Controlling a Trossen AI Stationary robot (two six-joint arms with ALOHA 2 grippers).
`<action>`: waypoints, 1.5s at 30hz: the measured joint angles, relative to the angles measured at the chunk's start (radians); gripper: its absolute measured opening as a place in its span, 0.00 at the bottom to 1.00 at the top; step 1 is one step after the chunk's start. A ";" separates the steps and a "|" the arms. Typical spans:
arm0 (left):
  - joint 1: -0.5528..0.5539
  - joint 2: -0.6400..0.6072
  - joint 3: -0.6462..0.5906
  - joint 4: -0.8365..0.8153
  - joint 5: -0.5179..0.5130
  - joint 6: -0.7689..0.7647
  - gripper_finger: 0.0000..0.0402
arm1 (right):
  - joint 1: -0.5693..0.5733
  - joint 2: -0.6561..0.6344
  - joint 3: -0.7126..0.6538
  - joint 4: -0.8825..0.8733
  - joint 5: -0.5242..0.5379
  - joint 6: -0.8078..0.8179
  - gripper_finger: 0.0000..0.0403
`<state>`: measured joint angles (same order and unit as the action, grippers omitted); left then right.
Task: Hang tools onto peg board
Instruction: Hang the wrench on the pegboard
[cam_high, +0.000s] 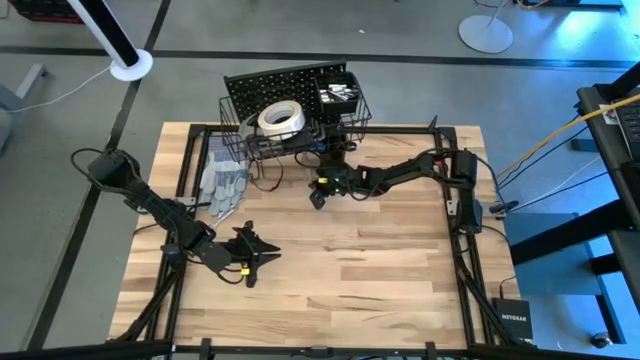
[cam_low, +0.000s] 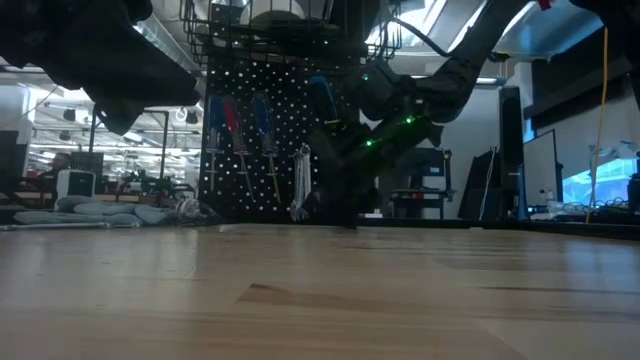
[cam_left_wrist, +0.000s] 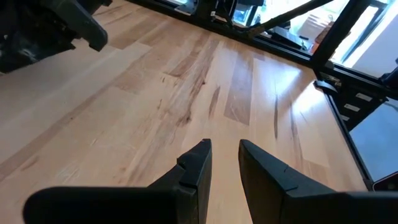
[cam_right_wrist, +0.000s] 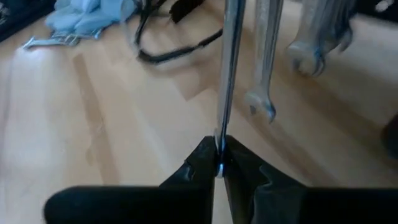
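Tools: several already hanging on the peg board (cam_high: 285, 85), at twelve o'clock on the table (cam_high: 330, 280) in the high view. Screwdrivers (cam_low: 228, 120) with red and blue handles hung side by side on the board's face in the low view; silver wrenches (cam_low: 301, 180) hung just right of them. White tape roll (cam_high: 281, 118) lying in the wire basket (cam_high: 245, 135) at the board's top.

Right gripper (cam_right_wrist: 219, 152) at about one o'clock of the table's middle, just in front of the peg board, clenched on a thin silver tool (cam_right_wrist: 229, 68), held by its lower end and standing upright between the fingers. Two more hanging wrenches (cam_right_wrist: 266, 59) just beside that tool in the right wrist view, their open ends pointing down.

Grey gloves (cam_high: 222, 185) lying on the table at ten o'clock, near the board's left foot.

Left gripper (cam_left_wrist: 225, 158) at about eight o'clock, hovering over bare wood, jaws slightly parted, nothing between them.
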<state>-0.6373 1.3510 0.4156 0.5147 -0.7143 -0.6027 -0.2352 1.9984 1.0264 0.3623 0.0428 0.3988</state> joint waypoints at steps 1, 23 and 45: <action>0.000 0.000 0.000 -0.001 0.000 0.000 0.18 | 0.000 0.000 0.000 0.009 0.017 -0.001 0.06; 0.007 0.000 0.000 -0.004 0.000 -0.053 0.18 | 0.032 -0.113 0.000 -0.216 0.038 -0.162 0.38; 0.359 -0.100 0.290 -1.408 0.255 -0.530 0.46 | 0.709 -0.366 -0.243 -0.086 0.372 0.068 0.39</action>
<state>-0.2779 1.2509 0.7061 -0.8932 -0.4597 -1.1328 0.4735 1.6325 0.7830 0.2763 0.4146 0.4667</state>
